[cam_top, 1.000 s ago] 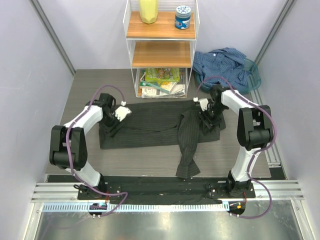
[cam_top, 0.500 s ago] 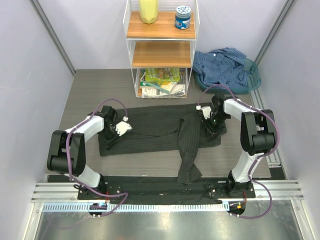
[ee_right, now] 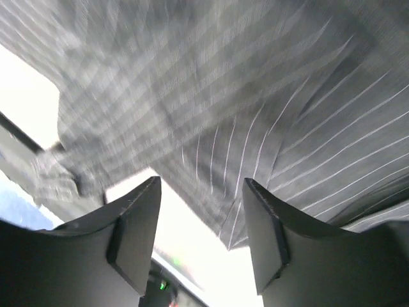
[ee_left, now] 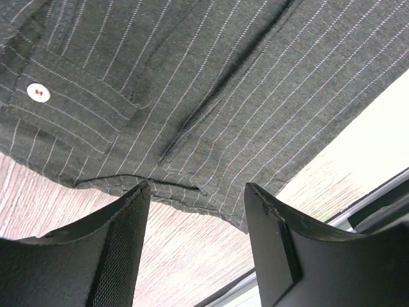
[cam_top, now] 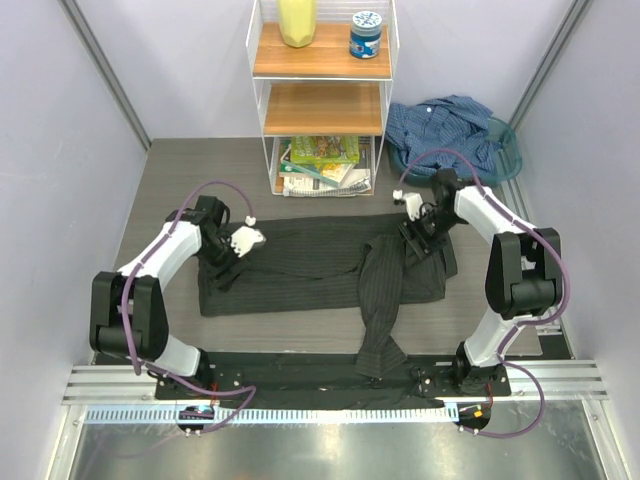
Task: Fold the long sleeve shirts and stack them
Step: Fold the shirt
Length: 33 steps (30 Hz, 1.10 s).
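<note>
The dark charcoal pinstriped shirt [cam_top: 300,265] lies spread flat across the table, one sleeve [cam_top: 378,320] trailing toward the near edge. My left gripper [cam_top: 228,258] hovers over the shirt's left end. In the left wrist view its fingers [ee_left: 128,243] stand apart over the hem [ee_left: 192,192], with nothing between them. My right gripper [cam_top: 418,235] is over the shirt's right end. In its blurred wrist view the jaws are open, and a corner of striped cloth [ee_right: 236,217] shows between the fingers without being pinched. The blue shirt [cam_top: 450,125] lies crumpled in a basket at the back right.
A white wire shelf [cam_top: 322,95] stands at the back centre with a yellow container [cam_top: 297,22], a blue-lidded jar [cam_top: 366,33] and books [cam_top: 322,165] on it. The teal basket [cam_top: 512,150] sits against the right wall. A black rail [cam_top: 300,372] runs along the near edge.
Both grippers narrowed and then widened again. The arms dipped toward the near side and came back. The shirt's right end now lies a little further right, and the sleeve reaches nearer the front.
</note>
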{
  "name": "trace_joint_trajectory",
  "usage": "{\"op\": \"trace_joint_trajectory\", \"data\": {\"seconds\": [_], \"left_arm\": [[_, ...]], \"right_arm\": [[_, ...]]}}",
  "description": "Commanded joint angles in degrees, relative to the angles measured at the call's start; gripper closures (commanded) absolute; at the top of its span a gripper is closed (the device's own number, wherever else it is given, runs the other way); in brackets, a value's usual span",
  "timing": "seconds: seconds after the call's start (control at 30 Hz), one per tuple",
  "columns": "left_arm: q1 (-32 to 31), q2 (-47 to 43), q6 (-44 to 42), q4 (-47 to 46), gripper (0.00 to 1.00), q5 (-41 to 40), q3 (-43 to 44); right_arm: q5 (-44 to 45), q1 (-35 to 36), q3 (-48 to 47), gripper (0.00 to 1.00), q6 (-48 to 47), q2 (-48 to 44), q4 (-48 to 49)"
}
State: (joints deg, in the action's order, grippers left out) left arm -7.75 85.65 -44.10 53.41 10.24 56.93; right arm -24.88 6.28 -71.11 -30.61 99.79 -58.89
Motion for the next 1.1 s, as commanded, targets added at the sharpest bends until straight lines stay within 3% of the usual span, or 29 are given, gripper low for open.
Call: {"op": "trace_joint_trajectory", "data": {"seconds": [0.0,0.27,0.4,0.63,0.73,0.87,1.07], "left_arm": [[0.3,0.9,-1.3,-0.5,0.37,2.1,1.2],[0.3,6.3,-4.1,0.0,0.38,2.9,4.9],[0.3,8.0,-5.2,-0.2,0.38,2.1,5.5],[0.2,10.4,-6.7,1.7,0.38,2.5,6.8],[0.2,10.3,-7.6,1.6,0.39,1.6,5.9],[0.2,10.8,-8.1,1.5,0.43,0.8,5.0],[0.2,11.0,-9.3,1.3,0.48,-0.9,3.3]], "right_arm": [[-5.4,0.0,-5.3,0.39,3.7,-1.3,4.6],[-3.7,0.4,-15.3,0.32,2.8,6.6,7.0],[-2.7,1.8,-16.8,0.29,0.5,8.8,6.9],[-1.0,4.9,-15.1,0.31,-2.3,10.8,6.5],[-0.5,5.1,-14.7,0.37,-2.4,11.0,7.1],[-0.4,5.3,-14.5,0.54,-2.6,11.1,7.0],[-0.3,5.8,-13.9,0.60,-3.2,10.7,6.6]]}}
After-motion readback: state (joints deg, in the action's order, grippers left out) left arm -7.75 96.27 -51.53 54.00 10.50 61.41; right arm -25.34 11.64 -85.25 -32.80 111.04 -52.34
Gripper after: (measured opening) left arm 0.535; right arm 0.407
